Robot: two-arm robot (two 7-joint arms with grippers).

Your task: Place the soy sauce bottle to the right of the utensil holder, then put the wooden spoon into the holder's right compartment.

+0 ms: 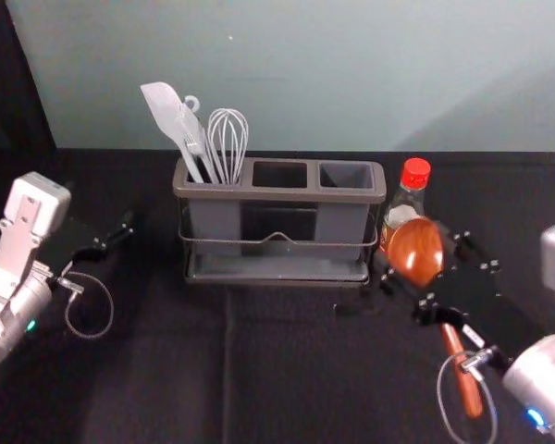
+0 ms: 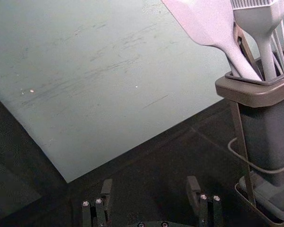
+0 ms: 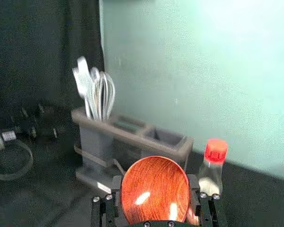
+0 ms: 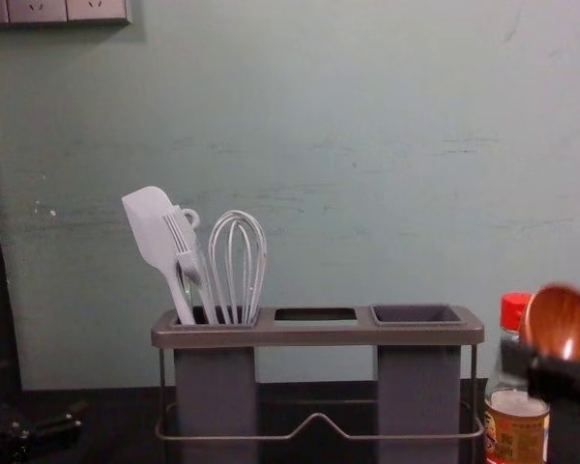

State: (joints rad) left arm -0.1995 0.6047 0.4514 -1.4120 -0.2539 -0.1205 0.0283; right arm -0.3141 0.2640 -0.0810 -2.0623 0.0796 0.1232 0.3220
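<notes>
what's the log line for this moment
right hand: holding spoon outside holder | bottle: right of holder | left hand: open, left of holder

Head view looked down on the utensil holder (image 1: 277, 195), chest view faced it lower; wrist views flanked it, left closer. All 4 shared its left end.

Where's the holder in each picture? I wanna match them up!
Head view: the holder is in the middle.
Left wrist view: off to one side, past the left gripper.
Right wrist view: behind the spoon, beside the bottle.
Chest view: low, near the middle.
Match them by the white tools sticking out of it.
</notes>
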